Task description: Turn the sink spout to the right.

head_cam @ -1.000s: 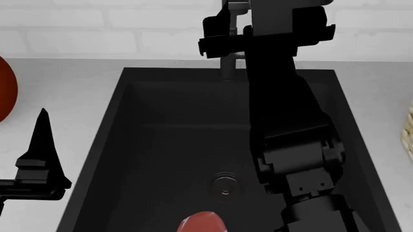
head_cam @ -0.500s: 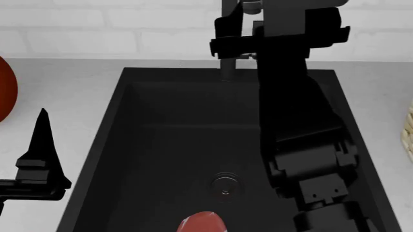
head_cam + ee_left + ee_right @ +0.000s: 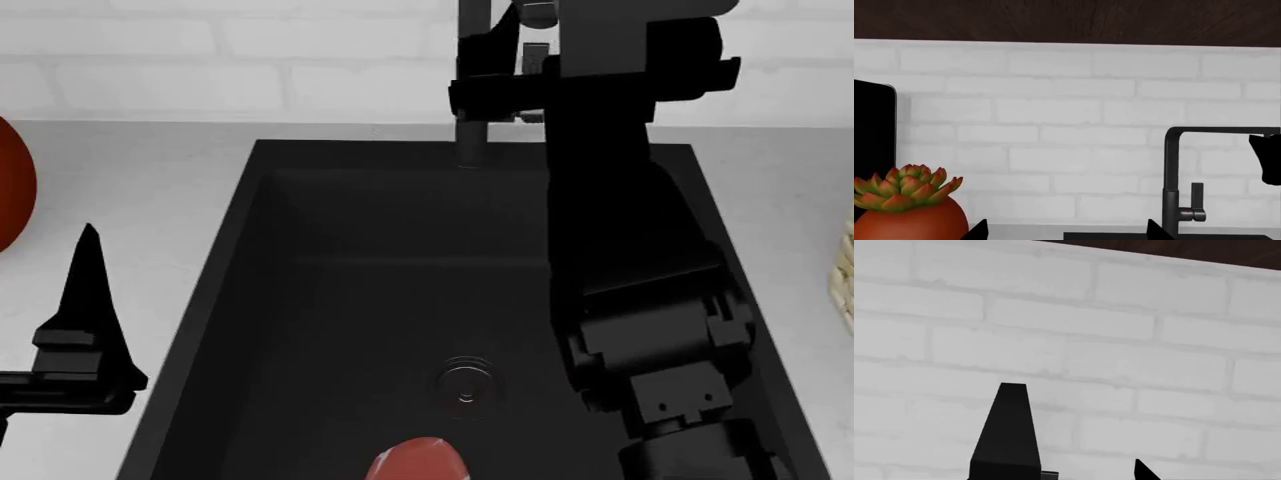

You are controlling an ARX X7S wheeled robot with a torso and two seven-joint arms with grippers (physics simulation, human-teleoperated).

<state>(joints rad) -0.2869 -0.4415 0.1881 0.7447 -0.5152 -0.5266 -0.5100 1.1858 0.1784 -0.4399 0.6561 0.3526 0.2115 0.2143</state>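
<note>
I am working the right arm in over the sink, with the right gripper up at the back rim against the spout. The spout is rising from the middle of the sink's rear edge; from the left wrist view its top bar is reaching out toward a black piece of the right arm at the frame's edge. I judge this to be the contact step: the gripper is bearing on or closing around the upper pipe, though the arm is hiding the fingertips, so I cannot tell how wide the jaws are standing or whether they are holding anything. The right wrist camera is showing only brick wall, a strip of dark wood above it, one large dark finger and the tip of a second.

Next, I think I should be pushing the bar sideways toward the sink's right side, keeping contact high on the pipe and off the small lever on its side.

The left gripper is idling left of the sink, its state unclear. A red pot with a succulent is sitting further left, a reddish object is lying in the sink near the drain, and neither is blocking the swing.
</note>
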